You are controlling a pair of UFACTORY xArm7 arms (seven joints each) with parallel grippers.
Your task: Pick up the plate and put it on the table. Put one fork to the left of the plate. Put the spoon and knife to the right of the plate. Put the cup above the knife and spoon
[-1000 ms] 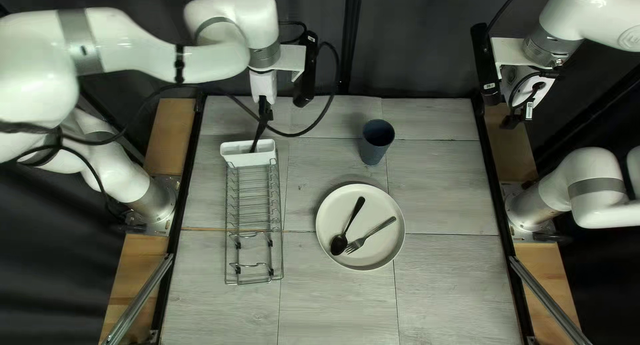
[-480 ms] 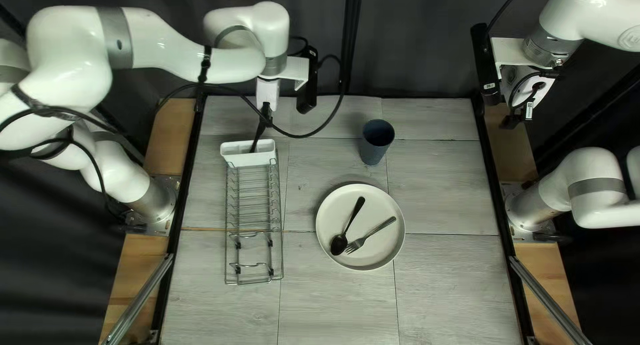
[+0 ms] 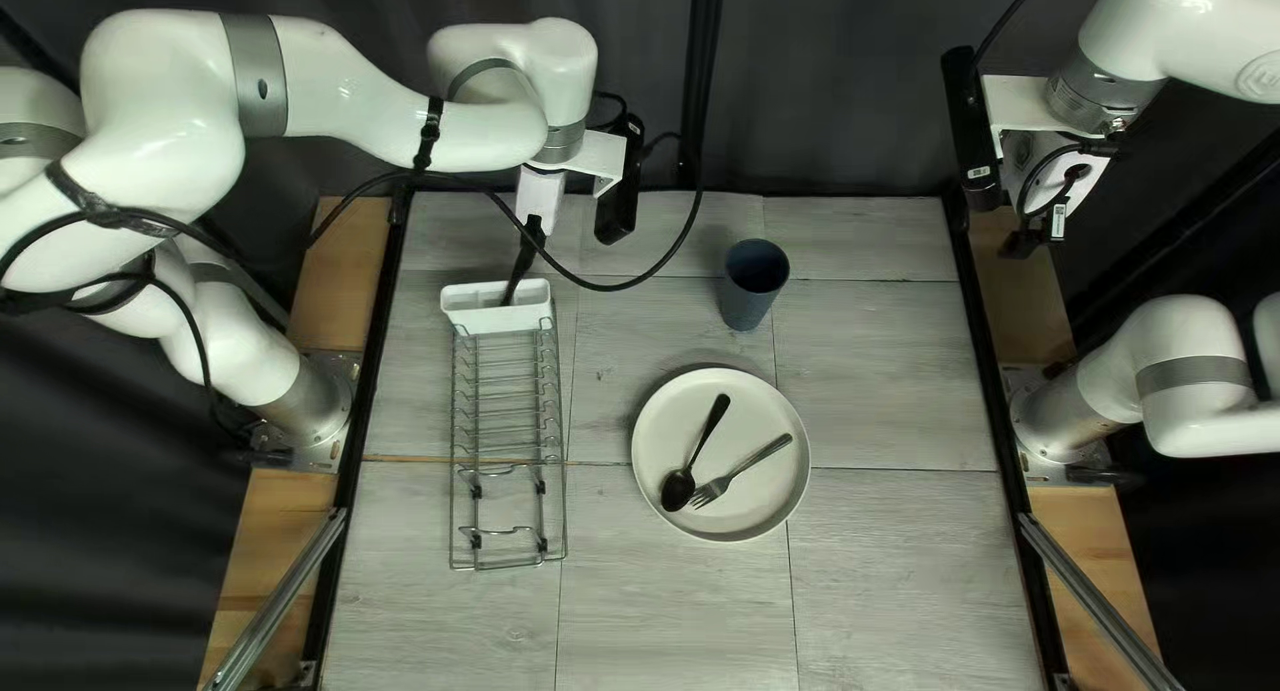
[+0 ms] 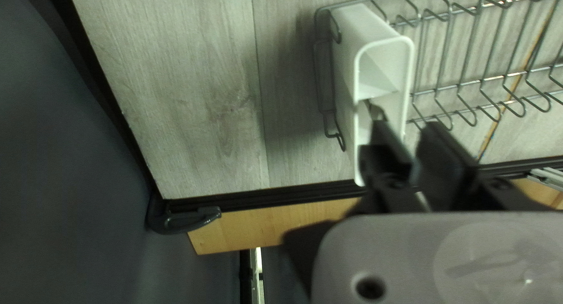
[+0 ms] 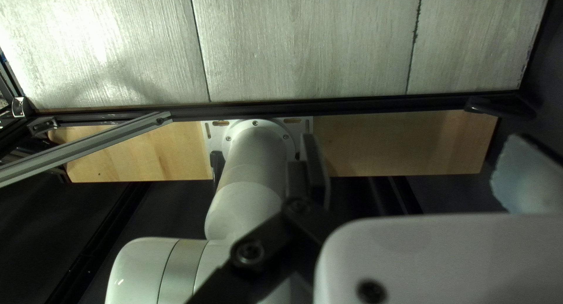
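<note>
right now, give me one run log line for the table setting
left gripper closing at cutlery holder | spoon and fork on plate | cup beyond plate | fork not yet left of plate

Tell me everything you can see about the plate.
The plate is round, off-white and shallow, with a raised rim and a smooth, ceramic-like look. It lies face up, flat on the table, nearer the near edge than the cup. A dark spoon and fork rest on it, heads close together. Nothing else touches it.

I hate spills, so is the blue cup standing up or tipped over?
Standing up: the blue cup shows its round opening on top.
</note>
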